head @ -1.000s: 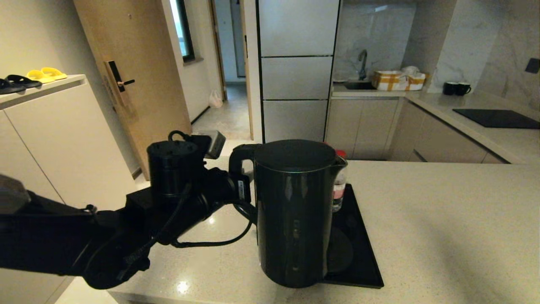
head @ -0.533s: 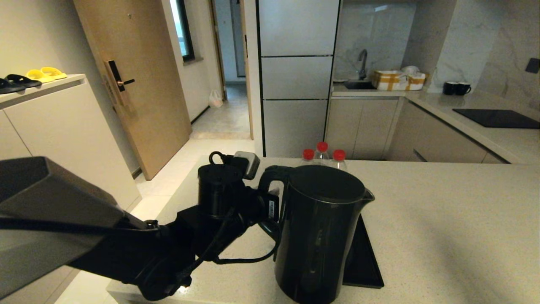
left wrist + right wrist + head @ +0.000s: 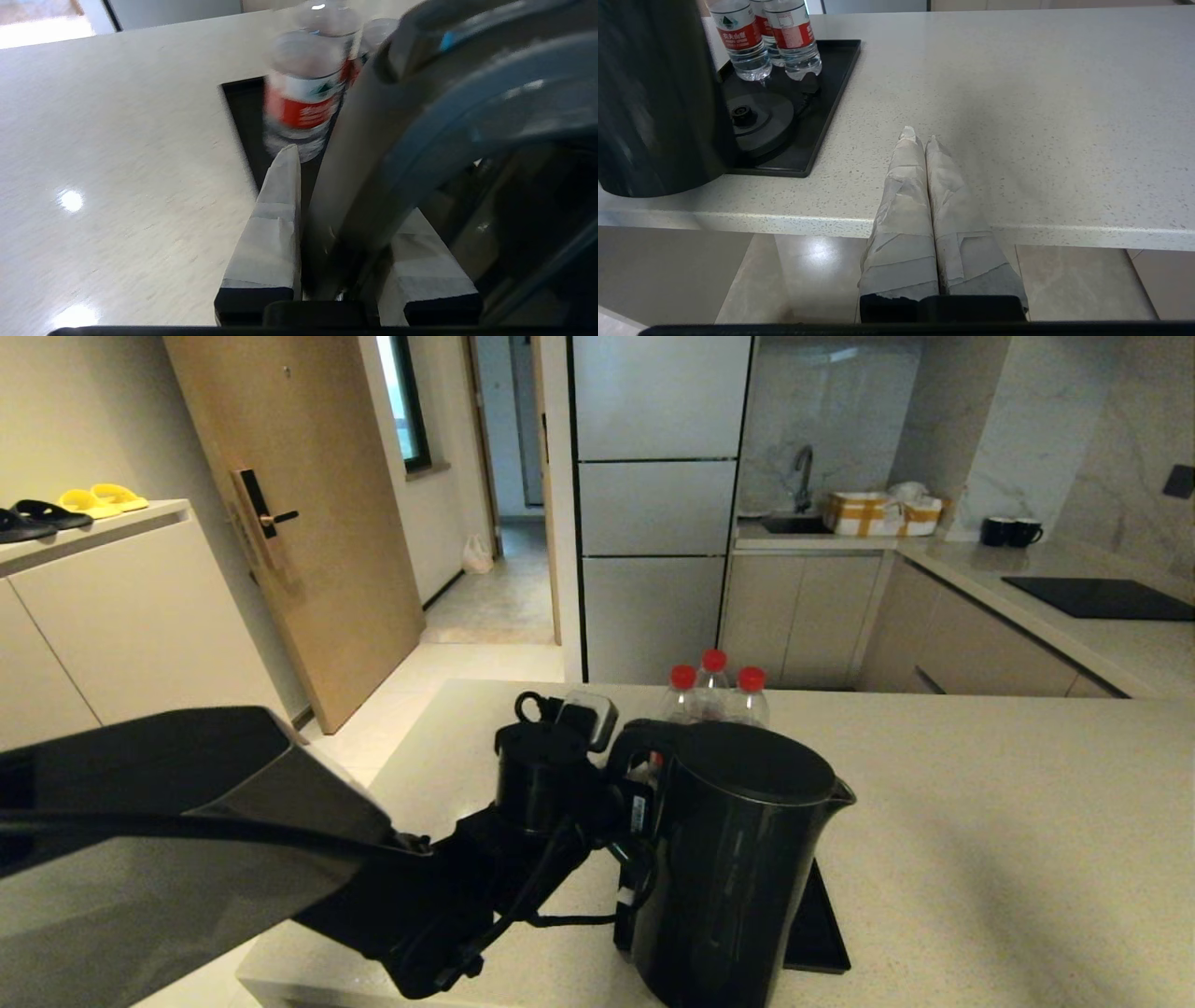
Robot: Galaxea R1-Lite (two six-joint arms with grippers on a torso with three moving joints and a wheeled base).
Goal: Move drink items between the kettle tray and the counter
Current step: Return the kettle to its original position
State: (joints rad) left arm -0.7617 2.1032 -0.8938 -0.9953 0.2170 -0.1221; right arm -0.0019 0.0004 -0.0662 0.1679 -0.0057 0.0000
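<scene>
Kettle [image 3: 738,868] handle inside left pincer [image 3: 336,261]

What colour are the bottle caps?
Red, on the bottles, clearest in the head view.

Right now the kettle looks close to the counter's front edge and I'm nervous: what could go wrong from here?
1. The kettle sits at the near edge of the counter, partly off the tray; set down there, it could tip over the edge.
2. The left gripper holds only the handle, so the tall body might swing.
3. The bottles stand just behind it; a swing backwards could knock them over.

The right gripper idles, too far to help.
</scene>
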